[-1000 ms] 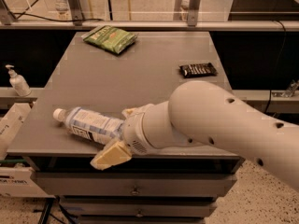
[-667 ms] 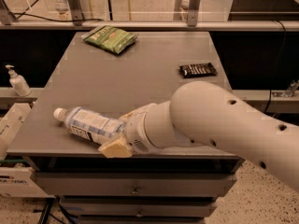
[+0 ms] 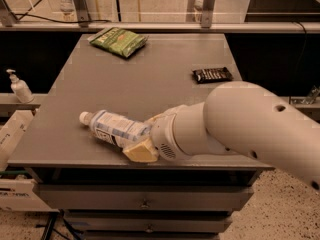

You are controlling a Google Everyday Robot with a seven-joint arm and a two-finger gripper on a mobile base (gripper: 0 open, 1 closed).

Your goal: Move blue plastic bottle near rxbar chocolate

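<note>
The blue plastic bottle [image 3: 114, 127] lies on its side near the front left of the grey table [image 3: 150, 84], white cap pointing left. My gripper [image 3: 143, 136] is shut on the bottle's base end, with one cream finger [image 3: 140, 152] in front of it and the other behind. My large white arm reaches in from the right and hides the bottle's bottom. The rxbar chocolate [image 3: 213, 74], a black wrapper with white lettering, lies flat at the table's right side, well behind and to the right of the bottle.
A green crinkly snack bag [image 3: 119, 40] lies at the table's back left. A small white pump-top bottle [image 3: 20, 88] stands on a shelf left of the table. Drawers sit below the front edge. A metal rail runs behind the table.
The gripper closed around the bottle's base end, and bottle and gripper have shifted to the right along the front of the table.
</note>
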